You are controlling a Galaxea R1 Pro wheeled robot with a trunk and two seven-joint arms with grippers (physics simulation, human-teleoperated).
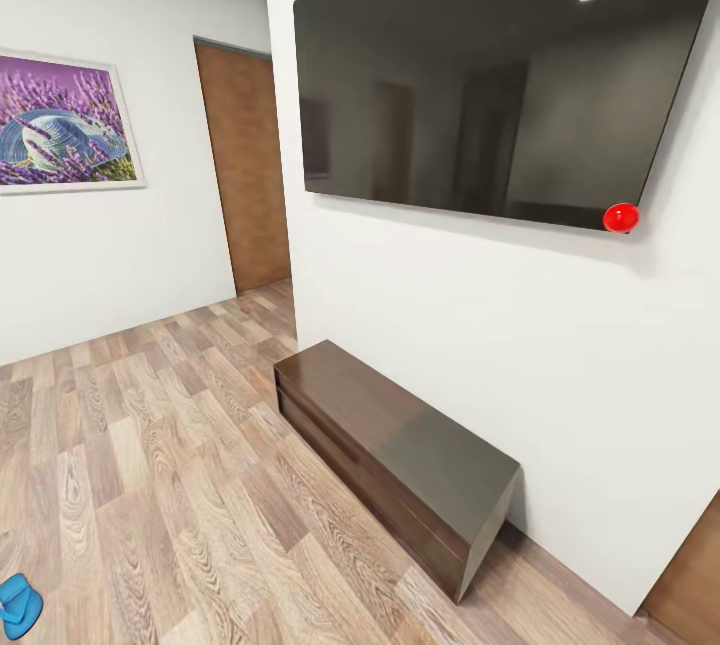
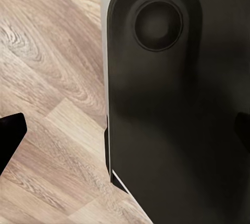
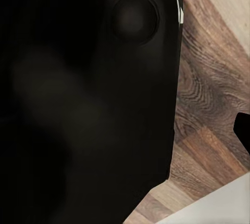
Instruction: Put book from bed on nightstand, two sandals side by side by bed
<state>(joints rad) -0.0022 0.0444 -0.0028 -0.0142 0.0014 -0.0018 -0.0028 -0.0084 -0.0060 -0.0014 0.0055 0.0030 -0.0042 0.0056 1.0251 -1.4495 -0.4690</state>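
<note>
I'm facing a white wall (image 1: 480, 325) carrying a big dark TV (image 1: 490, 75), long dark bench cabinet (image 1: 395, 450) beneath. One blue sandal (image 1: 18, 605) peeks in at eight o'clock on the plank floor (image 1: 150, 465). I judge I'm on my way; next, turn toward it. Claw states: can't tell.

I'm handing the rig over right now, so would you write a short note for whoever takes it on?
Grippers: neither one's state can be told from the wrist views, which look past dark robot body onto plank floor.
Things: one blue sandal lies on the floor at the head view's lower left edge. Ahead are the long dark bench cabinet and wall screen.
Done: nothing confirmed.
Left: find bed, book and second sandal, then do both placements.
</note>
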